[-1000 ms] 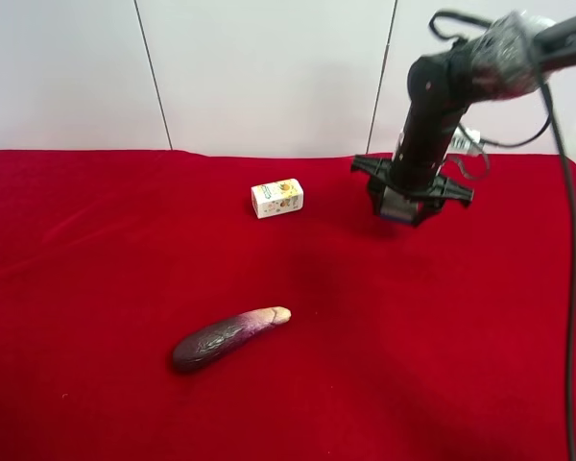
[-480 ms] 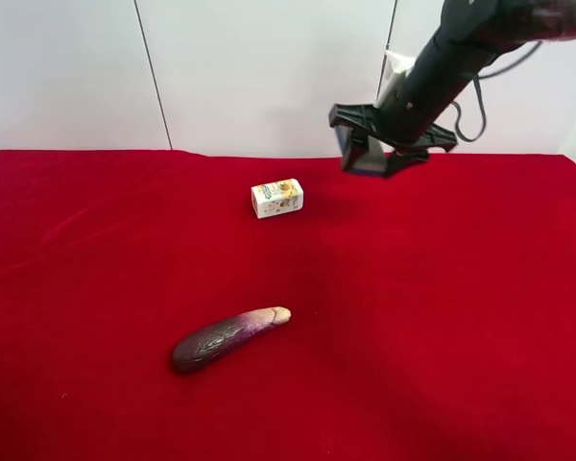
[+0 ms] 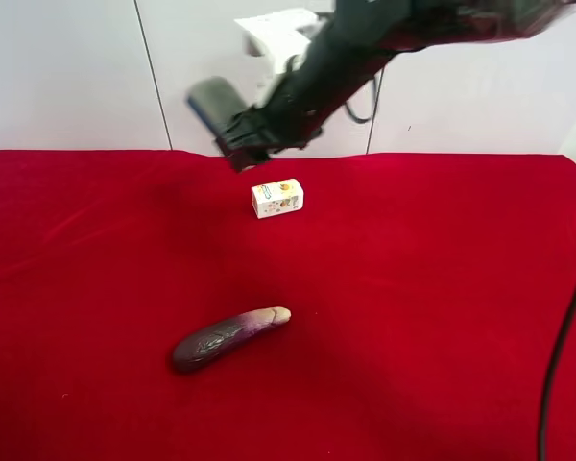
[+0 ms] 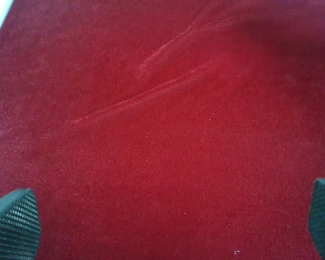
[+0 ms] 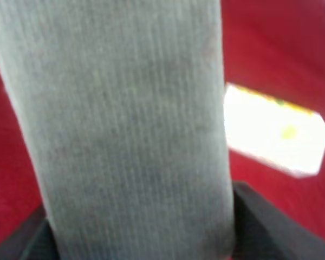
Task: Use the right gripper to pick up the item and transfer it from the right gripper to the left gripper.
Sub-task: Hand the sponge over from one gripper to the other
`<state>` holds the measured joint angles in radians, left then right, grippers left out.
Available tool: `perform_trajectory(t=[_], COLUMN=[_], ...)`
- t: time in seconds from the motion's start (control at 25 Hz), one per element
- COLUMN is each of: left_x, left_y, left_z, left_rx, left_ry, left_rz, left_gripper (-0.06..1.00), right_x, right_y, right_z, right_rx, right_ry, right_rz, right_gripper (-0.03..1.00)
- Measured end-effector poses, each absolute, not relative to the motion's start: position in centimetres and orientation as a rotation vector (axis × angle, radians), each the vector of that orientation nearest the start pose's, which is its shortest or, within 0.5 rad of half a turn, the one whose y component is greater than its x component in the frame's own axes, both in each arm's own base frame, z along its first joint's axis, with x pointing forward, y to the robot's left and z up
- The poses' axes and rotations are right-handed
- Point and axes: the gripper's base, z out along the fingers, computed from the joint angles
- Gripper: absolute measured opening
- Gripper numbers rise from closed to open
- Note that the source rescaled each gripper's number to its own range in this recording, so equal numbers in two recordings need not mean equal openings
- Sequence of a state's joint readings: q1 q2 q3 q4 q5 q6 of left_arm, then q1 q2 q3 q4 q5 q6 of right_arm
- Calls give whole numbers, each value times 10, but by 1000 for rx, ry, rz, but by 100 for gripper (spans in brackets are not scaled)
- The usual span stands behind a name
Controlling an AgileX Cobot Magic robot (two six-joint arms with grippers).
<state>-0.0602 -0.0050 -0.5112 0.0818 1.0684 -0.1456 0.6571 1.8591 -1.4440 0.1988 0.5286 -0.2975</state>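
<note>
The item [image 3: 214,99], a flat grey felt-topped block, hangs blurred in the air above the back of the red cloth, up and to the left of the white box. My right gripper [image 3: 236,134] is shut on it, its black arm reaching in from the exterior high view's upper right. In the right wrist view the item [image 5: 124,119] fills most of the frame, with dark jaws on either side at its base. My left gripper [image 4: 168,216] is open over bare red cloth, and only its ribbed fingertips [image 4: 13,222] show. The left arm does not appear in the exterior high view.
A small white printed box [image 3: 277,198] stands on the red cloth [image 3: 442,288] just below the right gripper, also seen as the box [image 5: 273,135]. A purple eggplant [image 3: 226,338] lies nearer the front. White wall panels stand behind the table.
My right arm has swung up and across to the exterior high view's left with the item, from right of the white box to above and left of it.
</note>
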Motion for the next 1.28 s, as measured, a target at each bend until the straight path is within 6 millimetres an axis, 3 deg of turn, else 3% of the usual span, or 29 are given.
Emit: perform_trajectory(t=[0.16, 0.52, 0.76, 0.84, 1.28], left_x=[-7, -7, -7, -7, -7], left_y=[7, 7, 7, 7, 7], left_z=[280, 280, 280, 280, 280], left_rx=[-92, -92, -92, -92, -92], left_ry=[2031, 2031, 2031, 2031, 2031], left_rz=[-32, -32, -32, -32, -32], left_gripper=[100, 100, 100, 100, 100], right_x=[313, 312, 298, 295, 294], right_y=[291, 295, 279, 274, 269], right_z=[260, 260, 204, 195, 186], right_rx=[-1060, -1100, -1104, -1100, -1082], right_ry=[2111, 2008, 2023, 2013, 1975], right_rz=[357, 357, 312, 291, 256], right_gripper=[1, 1, 1, 1, 1])
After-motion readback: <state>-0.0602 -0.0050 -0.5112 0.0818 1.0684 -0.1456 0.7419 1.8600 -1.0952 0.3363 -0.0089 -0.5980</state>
